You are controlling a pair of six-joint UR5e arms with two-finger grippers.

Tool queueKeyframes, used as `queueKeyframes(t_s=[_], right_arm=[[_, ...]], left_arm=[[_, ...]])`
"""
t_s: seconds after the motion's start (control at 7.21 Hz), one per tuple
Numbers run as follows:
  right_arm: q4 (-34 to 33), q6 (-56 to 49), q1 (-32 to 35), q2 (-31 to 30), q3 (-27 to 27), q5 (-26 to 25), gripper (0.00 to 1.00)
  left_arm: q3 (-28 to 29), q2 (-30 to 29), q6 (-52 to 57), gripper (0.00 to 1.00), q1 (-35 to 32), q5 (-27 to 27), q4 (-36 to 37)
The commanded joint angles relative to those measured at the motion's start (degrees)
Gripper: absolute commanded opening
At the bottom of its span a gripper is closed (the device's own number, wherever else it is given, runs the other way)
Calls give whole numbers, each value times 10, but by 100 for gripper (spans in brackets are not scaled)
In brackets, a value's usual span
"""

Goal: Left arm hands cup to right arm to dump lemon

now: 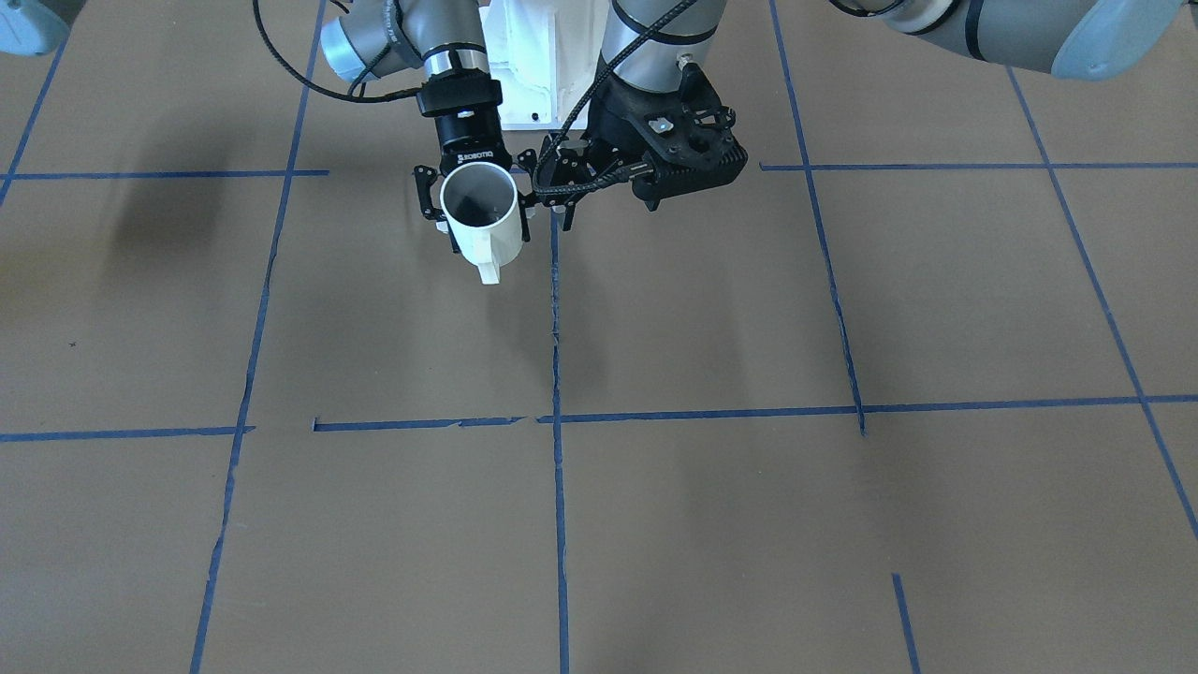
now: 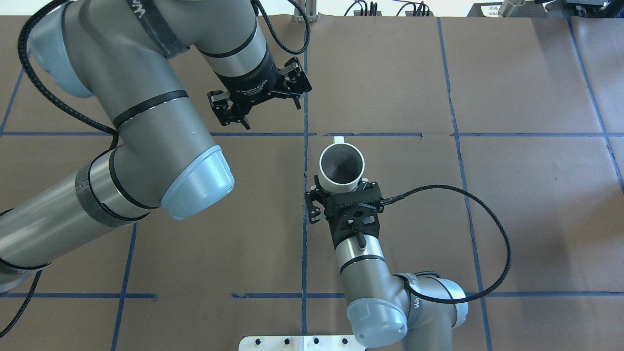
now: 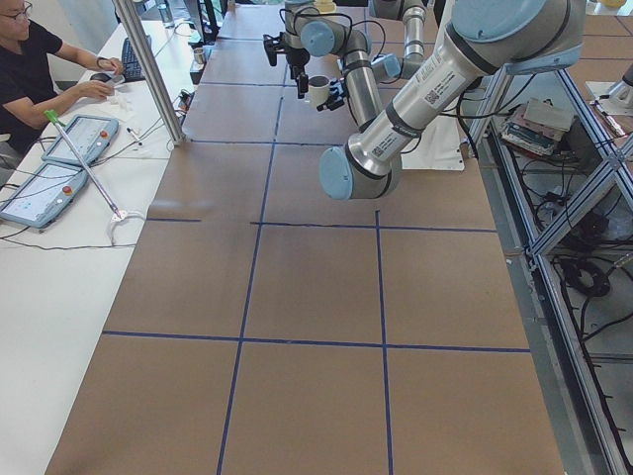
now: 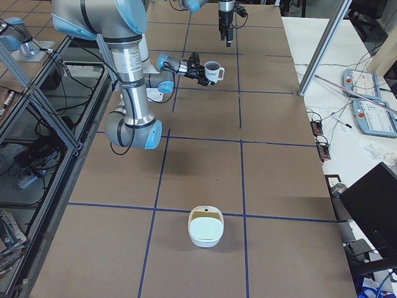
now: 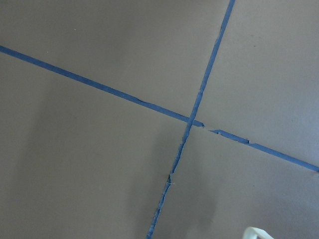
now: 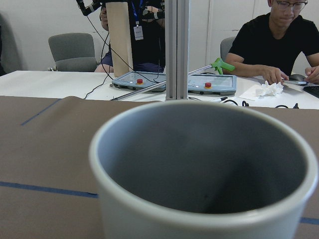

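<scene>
Cup (image 2: 341, 165) hangs above the tabletop (image 1: 749, 524), clamped in the right pincer (image 2: 340, 182). One finger presses on each side of its white wall, just below the rim. The right arm (image 2: 361, 265) reaches out from the robot's edge of the tabletop and holds the cup roughly upright over the middle region, well clear of all four edges. The mouth faces up and the loop handle points toward the operators' edge. The inside is grey and shadowed, and what lies at the bottom cannot be told.

The left pincer (image 2: 273, 117) holds nothing, its fingers spread wide and pointing down at the tabletop. It hangs from the left arm (image 2: 146, 112), apart from the cup on the side toward the tabletop's left end. The left wrist view shows brown surface and crossing blue tape lines (image 5: 192, 119).

A white bowl (image 4: 206, 226) stands on the tabletop toward its right end, well away from both pincers. Beyond the operators' edge a person (image 3: 30, 59) sits at a white desk with two control pendants (image 3: 69, 139).
</scene>
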Motion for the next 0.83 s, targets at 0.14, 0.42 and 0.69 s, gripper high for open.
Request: queueKeyframes(t_s=[0.14, 0.42, 0.69], right_arm=[[-23, -20, -4, 51, -36, -24, 5], [-24, -46, -4, 52, -36, -25, 7], [-23, -56, -2, 55, -36, -24, 7]], left_arm=[[23, -20, -24, 99, 12, -24, 25], [23, -19, -25, 98, 32, -21, 59], [25, -18, -25, 95, 47, -19, 58]])
